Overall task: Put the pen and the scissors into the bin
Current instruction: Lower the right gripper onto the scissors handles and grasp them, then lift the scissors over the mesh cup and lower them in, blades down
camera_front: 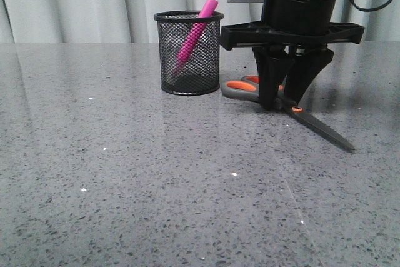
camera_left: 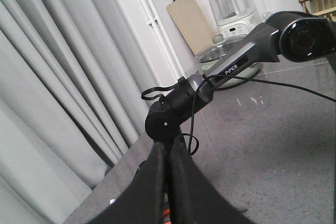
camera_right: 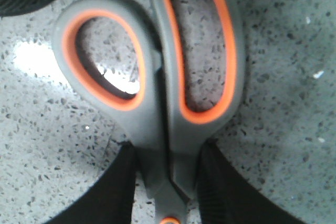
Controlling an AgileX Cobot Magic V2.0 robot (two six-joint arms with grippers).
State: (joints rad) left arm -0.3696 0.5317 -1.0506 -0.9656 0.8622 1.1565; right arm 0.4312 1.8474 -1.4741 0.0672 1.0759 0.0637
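Work surface: a grey speckled stone-look tabletop carried all the task items, with pale pleated curtains behind it.

Bin: the small black wire-mesh cylindrical bin stood upright towards the back of the tabletop, just left of the scissors' handles.

Pen: the slim bright pink pen stood tilted inside the bin, its whitish upper end leaning over the right side of the rim.

Scissors: the long scissors with grey handles, orange inner loops and dark grey blades lay flat on the tabletop, handles towards the bin, blades closed and pointing away to the right and front.

Right gripper: the black right gripper stood nose-down over the scissors; in the right wrist view its two fingers were pressed against both sides of the scissors' neck, just behind the orange pivot dot, pinching it.

Left gripper: the left gripper showed in the left wrist view only, its two dark fingers pressed together with nothing between them.

Background: the left wrist view showed the other arm marked "PiPER", a wooden board and a white appliance.
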